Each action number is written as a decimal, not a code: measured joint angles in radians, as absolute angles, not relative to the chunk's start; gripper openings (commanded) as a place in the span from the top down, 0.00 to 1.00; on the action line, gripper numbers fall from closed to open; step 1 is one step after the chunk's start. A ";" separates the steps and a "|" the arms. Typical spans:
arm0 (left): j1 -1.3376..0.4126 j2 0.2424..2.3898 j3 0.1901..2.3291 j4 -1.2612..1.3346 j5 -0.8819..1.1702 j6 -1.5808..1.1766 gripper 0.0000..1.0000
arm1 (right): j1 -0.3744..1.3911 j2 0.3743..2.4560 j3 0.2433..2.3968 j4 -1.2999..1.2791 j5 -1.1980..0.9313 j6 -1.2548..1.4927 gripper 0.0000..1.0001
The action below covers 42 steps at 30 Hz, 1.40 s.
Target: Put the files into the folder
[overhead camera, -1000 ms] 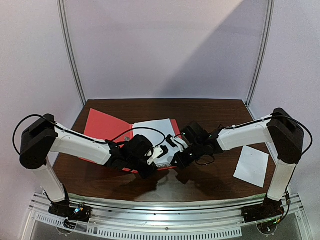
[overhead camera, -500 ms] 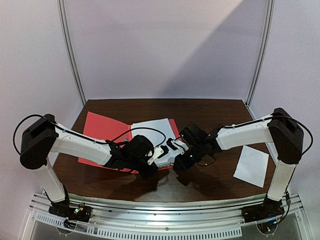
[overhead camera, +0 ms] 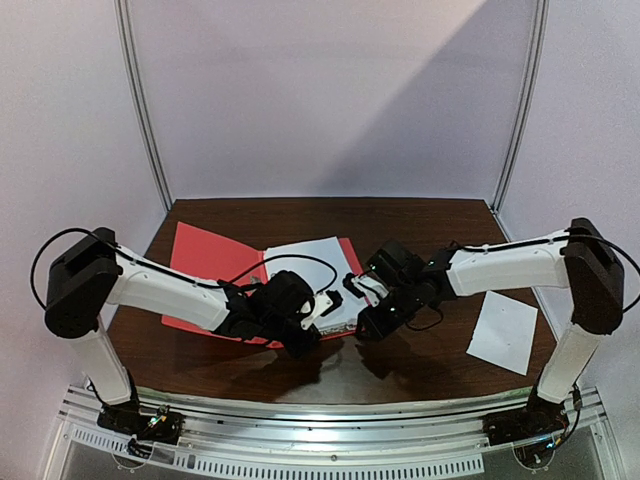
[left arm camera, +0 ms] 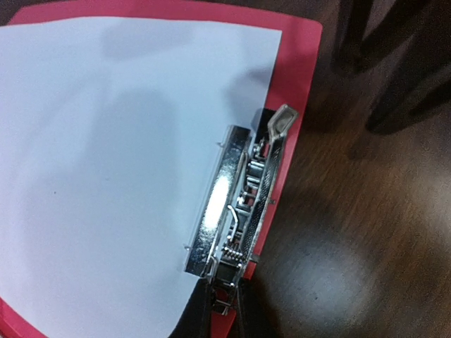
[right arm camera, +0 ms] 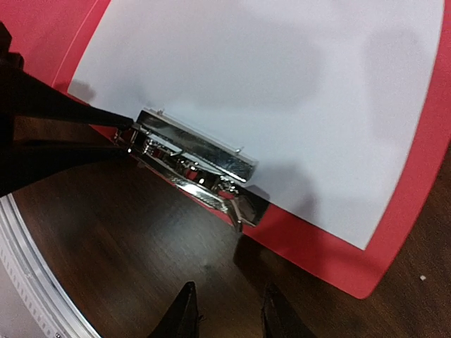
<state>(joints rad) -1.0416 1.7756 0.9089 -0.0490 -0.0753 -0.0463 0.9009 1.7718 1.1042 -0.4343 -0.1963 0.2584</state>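
The red folder [overhead camera: 205, 255] lies open on the table. The large white sheet [overhead camera: 310, 258] rests on its right half, its near edge under the metal clip [left arm camera: 236, 204]. My left gripper [overhead camera: 325, 303] is at the folder's near edge. In the left wrist view its jaws [left arm camera: 224, 296] are shut on the end of that clip. My right gripper [overhead camera: 360, 288] is open and empty, and hovers over bare table just off the clip's lever [right arm camera: 239, 208]. The small white sheet [overhead camera: 503, 332] lies alone at the right.
The dark wooden table [overhead camera: 420, 225] is bounded by pale walls at the back and sides. A metal rail [overhead camera: 320, 440] with the arm bases runs along the near edge. Both forearms cross the middle near the folder.
My right gripper has drawn back a little to the right, away from the clip, and its elbow has moved outward. My left gripper stays at the clip.
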 measured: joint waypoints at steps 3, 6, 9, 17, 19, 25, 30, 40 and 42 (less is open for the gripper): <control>-1.060 1.797 0.936 -0.055 -0.072 -0.061 1.00 | 0.870 1.691 1.071 -0.457 -0.155 0.272 0.66; -1.085 1.828 0.978 -0.057 -0.057 -0.080 1.00 | 0.830 1.618 1.042 -0.479 -0.104 0.288 0.61; -1.109 1.861 1.020 -0.059 -0.036 -0.102 1.00 | 0.799 1.558 1.024 -0.508 -0.048 0.306 0.57; -1.139 1.946 1.134 -0.072 -0.014 -0.132 0.87 | 0.718 1.412 0.966 -0.568 0.067 0.356 0.49; -1.140 1.948 1.139 -0.077 -0.014 -0.138 0.79 | 0.698 1.391 0.947 -0.579 0.085 0.374 0.46; -1.146 1.950 1.148 -0.100 0.007 -0.164 0.61 | 0.651 1.370 0.919 -0.617 0.131 0.432 0.22; -1.148 1.946 1.155 -0.119 0.013 -0.174 0.49 | 0.603 1.360 0.912 -0.656 0.168 0.492 0.10; -1.150 1.917 1.159 -0.164 0.014 -0.185 0.27 | 0.406 1.335 0.848 -0.794 0.235 0.591 0.01; -1.150 1.901 1.159 -0.172 0.012 -0.186 0.26 | 0.385 1.335 0.830 -0.825 0.242 0.607 0.01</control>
<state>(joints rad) -1.1503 1.9007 1.1591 -0.1719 0.0116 -0.1856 0.3847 1.3346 0.8303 -0.8246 0.2424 0.6071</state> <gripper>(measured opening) 0.726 0.987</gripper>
